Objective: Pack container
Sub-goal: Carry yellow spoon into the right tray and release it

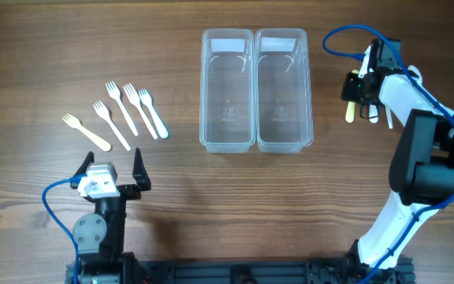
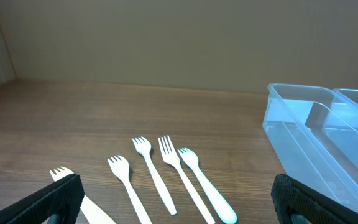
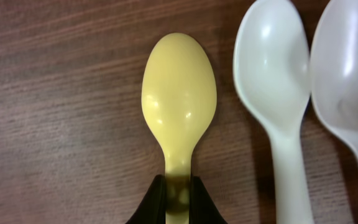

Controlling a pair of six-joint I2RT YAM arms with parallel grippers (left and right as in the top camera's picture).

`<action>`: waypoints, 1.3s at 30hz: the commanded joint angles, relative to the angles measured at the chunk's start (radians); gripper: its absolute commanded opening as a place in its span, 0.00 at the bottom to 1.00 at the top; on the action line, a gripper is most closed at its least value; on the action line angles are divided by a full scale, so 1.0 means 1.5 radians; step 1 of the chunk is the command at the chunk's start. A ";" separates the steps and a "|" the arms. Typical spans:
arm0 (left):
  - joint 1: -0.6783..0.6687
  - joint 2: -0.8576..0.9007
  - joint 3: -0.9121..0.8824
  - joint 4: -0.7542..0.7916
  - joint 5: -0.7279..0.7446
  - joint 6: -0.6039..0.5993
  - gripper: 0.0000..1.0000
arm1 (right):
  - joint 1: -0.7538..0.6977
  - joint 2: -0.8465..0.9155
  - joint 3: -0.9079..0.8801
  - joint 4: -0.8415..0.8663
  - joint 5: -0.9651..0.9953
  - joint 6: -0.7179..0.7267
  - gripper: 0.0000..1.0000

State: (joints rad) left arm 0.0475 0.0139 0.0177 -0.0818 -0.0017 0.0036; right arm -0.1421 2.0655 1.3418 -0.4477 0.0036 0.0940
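The clear twin container (image 1: 255,47) stands at the table's middle back, both tubs empty; its left end shows in the left wrist view (image 2: 303,134). To its right, my right gripper (image 1: 353,96) (image 3: 179,194) is shut on the neck of a yellow spoon (image 3: 179,93) (image 1: 351,112), bowl pointing away over the wood. Two white spoons (image 3: 272,68) lie just right of it. Several forks (image 1: 124,110) (image 2: 166,171) lie on the left. My left gripper (image 1: 110,162) (image 2: 180,208) stands wide open just in front of them, holding nothing.
A yellow fork (image 1: 85,132) lies leftmost in the fork row, its tines pointing away from my left gripper (image 2: 58,198). The right arm's white and black body (image 1: 424,158) runs down the right side of the table. A blue cable (image 1: 345,35) loops above the right gripper.
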 commanded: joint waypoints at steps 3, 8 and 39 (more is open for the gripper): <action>-0.004 -0.006 -0.006 0.002 0.006 0.012 1.00 | 0.007 -0.132 -0.010 -0.016 -0.018 -0.006 0.04; -0.004 -0.006 -0.006 0.002 0.006 0.012 1.00 | 0.017 -0.247 -0.010 -0.045 -0.021 -0.016 0.04; -0.004 -0.006 -0.006 0.002 0.006 0.012 1.00 | 0.262 -0.137 -0.010 -0.039 -0.058 0.009 0.40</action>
State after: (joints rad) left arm 0.0467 0.0139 0.0177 -0.0818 -0.0017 0.0036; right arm 0.2481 1.8366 1.3216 -0.5167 -0.0822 0.0952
